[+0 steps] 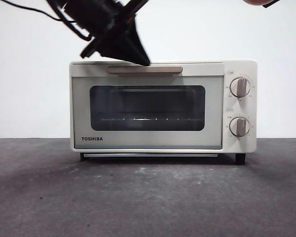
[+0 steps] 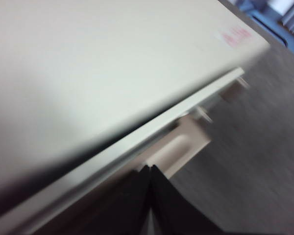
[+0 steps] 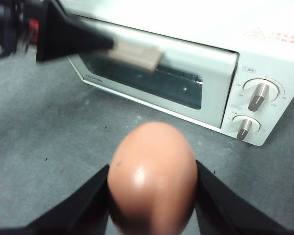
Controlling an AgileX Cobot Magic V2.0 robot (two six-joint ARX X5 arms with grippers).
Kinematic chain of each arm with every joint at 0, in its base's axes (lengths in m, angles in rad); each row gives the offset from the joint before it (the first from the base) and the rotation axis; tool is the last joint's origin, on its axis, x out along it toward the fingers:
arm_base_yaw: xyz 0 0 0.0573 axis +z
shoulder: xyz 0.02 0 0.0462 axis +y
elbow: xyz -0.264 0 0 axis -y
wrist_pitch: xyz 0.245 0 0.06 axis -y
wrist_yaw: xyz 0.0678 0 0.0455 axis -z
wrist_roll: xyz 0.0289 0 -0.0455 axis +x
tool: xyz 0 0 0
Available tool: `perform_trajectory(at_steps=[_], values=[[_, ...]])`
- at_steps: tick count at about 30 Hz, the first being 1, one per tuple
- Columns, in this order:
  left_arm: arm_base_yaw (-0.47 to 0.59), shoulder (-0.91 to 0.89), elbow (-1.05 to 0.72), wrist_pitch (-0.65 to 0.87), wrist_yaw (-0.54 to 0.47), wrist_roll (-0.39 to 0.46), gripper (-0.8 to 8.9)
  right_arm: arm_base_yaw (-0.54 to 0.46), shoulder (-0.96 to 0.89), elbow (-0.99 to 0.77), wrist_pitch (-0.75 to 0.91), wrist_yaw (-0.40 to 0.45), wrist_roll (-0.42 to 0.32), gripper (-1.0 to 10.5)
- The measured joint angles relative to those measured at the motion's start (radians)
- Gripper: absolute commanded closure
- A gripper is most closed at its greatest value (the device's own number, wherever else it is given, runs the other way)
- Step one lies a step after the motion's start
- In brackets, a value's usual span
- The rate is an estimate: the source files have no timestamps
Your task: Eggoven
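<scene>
Holding: right gripper (image 3: 152, 205) pinches the egg (image 3: 152, 178) between its two black jaws, up in the air before the toaster oven (image 1: 163, 106), well apart from it.
Egg handling: likely light, smooth, slippery and brittle; best held across its broad middle, with a gentle squeeze only.
Oven: cream box on the dark table (image 1: 148, 197); door shut, glass window (image 1: 148, 107) dark, two grey knobs (image 1: 240, 87) beside the door.
Handle: pale bar (image 1: 145, 70) along the door's top edge; stiff, probably the place to pull.
Left gripper (image 1: 138, 54): jaws pressed together, tip at the handle, arm slanting down from above.
</scene>
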Motion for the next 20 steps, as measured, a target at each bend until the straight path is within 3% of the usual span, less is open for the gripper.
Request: perform_trajectory(at_steps=[6,11,18,20], values=[[-0.116,0.01,-0.023,-0.156,0.029,-0.002,8.08,0.0,0.0,0.0,0.002,0.0,0.0,9.4],[-0.15,0.006,-0.031,-0.189,0.013,-0.029,8.08,-0.007,0.0,0.0,0.004,0.003,0.0,9.4],[-0.106,-0.214,-0.031,-0.257,0.005,-0.065,8.08,-0.053,0.041,0.0,0.015,-0.001,0.0,9.4],[-0.066,-0.28,-0.032,-0.274,0.006,-0.065,8.08,-0.069,0.085,0.0,0.044,-0.041,0.0,9.4]])
